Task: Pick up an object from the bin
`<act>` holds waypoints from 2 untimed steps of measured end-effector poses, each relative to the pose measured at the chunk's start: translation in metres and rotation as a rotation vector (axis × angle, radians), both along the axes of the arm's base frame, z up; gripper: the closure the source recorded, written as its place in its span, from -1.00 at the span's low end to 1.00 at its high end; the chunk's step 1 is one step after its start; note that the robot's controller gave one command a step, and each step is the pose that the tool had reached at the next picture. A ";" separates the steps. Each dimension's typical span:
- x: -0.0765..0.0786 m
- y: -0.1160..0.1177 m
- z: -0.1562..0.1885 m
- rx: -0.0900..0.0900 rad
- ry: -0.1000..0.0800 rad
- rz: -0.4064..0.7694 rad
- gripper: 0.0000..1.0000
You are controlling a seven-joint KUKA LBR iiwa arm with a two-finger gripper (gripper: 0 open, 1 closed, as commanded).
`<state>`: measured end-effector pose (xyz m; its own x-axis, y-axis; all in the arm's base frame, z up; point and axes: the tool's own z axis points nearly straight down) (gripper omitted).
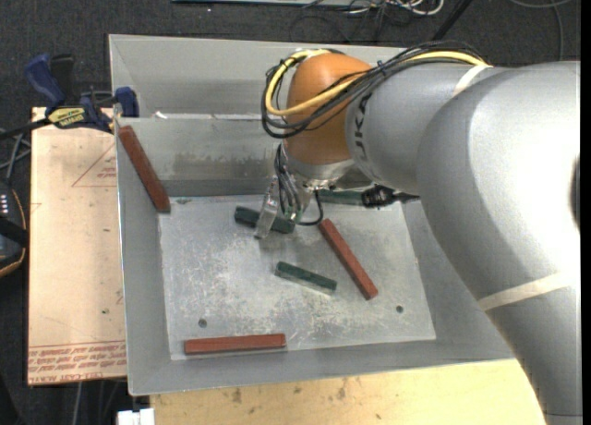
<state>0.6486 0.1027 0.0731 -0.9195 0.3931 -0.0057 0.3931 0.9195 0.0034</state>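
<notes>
My gripper (273, 218) hangs low in the middle of the bin, under the orange wrist cover. It stands right on a short dark green block (246, 218), whose left end sticks out from under it. A second dark green bar (307, 276) lies flat on the floor just below and to the right of the gripper. A long red-brown bar (348, 258) lies slanted to the gripper's right.
Another red-brown bar (235, 344) lies along the bin's front edge. A third one (143, 169) leans against the left wall. A dark green piece (343, 198) shows under the arm at the right. The arm covers the bin's right side.
</notes>
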 end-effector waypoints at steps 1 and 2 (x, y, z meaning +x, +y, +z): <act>0.000 0.000 0.000 0.000 0.000 0.000 1.00; -0.001 0.000 0.002 0.000 0.003 -0.001 1.00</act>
